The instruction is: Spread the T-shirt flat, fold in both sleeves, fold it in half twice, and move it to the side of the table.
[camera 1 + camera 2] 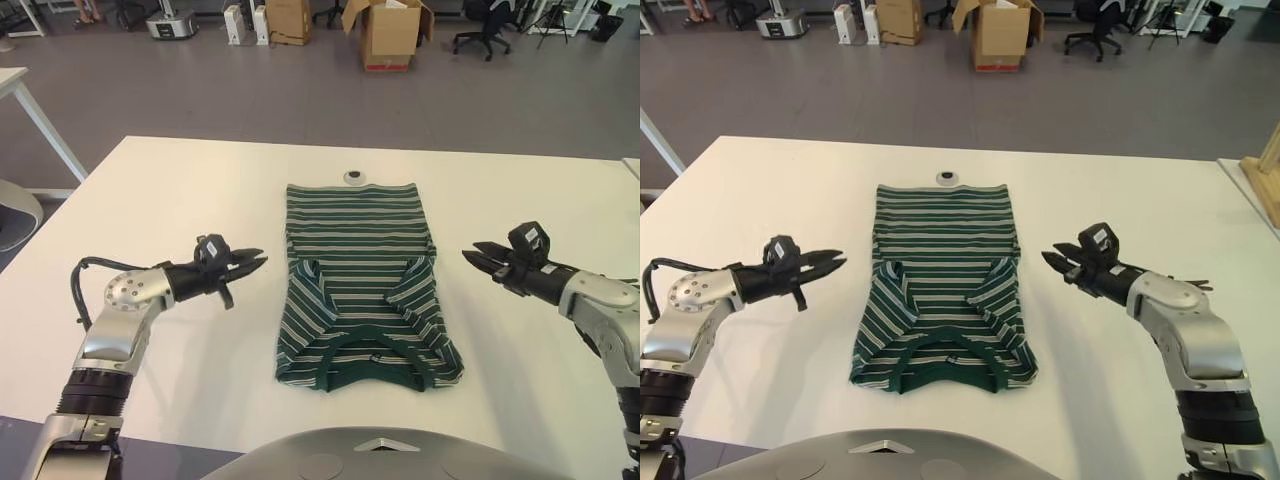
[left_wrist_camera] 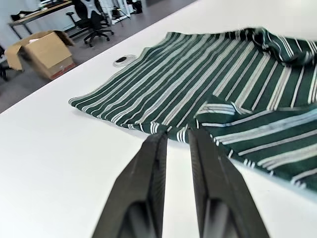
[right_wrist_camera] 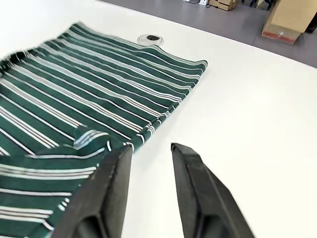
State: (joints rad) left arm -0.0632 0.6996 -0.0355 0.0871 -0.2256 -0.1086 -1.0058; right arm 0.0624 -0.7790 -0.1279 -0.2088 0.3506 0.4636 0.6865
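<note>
Green striped T-shirt [image 1: 355,250], sleeves in; L tool [image 1: 262,260] & R tool [image 1: 467,254] apart per wrist views.

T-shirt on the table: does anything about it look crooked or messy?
Slightly. The T-shirt is not a neat rectangle: its collar end nearest the robot flares wider than the far hem, and the folded-in sleeves lie slanted. Nothing looks damaged.

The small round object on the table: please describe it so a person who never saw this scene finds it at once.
Start at the white table and find the green striped T-shirt in its middle. At the shirt's far edge sits a small disc, pale with a dark centre; unlike the shirt, it is round and unstriped.
</note>
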